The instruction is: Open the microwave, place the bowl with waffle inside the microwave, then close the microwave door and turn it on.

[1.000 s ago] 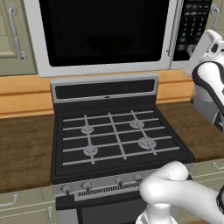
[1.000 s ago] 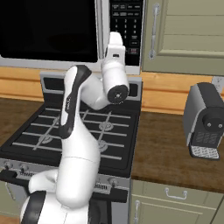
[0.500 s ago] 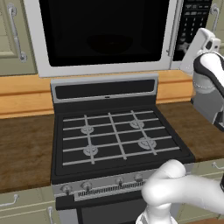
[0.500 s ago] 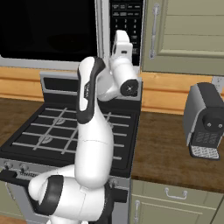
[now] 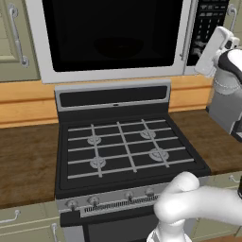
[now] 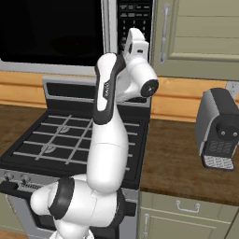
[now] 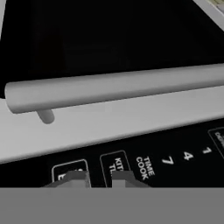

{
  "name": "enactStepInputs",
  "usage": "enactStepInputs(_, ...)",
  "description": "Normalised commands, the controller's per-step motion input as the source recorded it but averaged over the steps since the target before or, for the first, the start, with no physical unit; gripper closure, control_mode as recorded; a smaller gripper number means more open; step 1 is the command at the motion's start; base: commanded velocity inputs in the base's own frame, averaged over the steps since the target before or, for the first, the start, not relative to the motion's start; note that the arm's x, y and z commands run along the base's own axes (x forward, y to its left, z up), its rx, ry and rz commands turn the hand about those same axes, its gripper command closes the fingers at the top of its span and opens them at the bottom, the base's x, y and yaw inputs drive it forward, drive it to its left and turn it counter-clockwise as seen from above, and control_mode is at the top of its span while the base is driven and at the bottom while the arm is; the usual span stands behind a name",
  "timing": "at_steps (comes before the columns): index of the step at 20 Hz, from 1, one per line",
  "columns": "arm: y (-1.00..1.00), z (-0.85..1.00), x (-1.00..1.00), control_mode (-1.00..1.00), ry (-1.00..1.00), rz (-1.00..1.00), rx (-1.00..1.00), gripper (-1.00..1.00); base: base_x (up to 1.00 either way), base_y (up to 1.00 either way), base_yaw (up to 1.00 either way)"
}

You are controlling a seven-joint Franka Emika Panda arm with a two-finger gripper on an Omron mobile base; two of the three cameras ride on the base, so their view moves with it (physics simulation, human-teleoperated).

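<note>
One claw (image 7: 97,177) apparently against microwave (image 7: 131,127)

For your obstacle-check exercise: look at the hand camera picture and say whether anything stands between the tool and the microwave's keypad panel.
Nothing visible does. In the hand view the tool sits right at the keypad panel, fingertips near the lower buttons. The door's bar handle lies beside the panel, not in front of it.

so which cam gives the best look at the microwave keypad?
The hand view: the keypad is close enough to read TIME COOK and digits 7, 4, 1, right above the fingers. The left base view shows it small, partly behind the hand. The right base view shows it partly behind the arm.
</note>
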Motion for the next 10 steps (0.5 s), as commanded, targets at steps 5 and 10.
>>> enactStepInputs(5,0.00,-0.26,-0.18,-1.00,-0.11,0.03,-0.05,1.00,0.00,0.00,0.00)
enactStepInputs(10,0.00,-0.09,-1.00,-1.00,-0.13,0.05,-0.01,1.00,0.00,0.00,0.00)
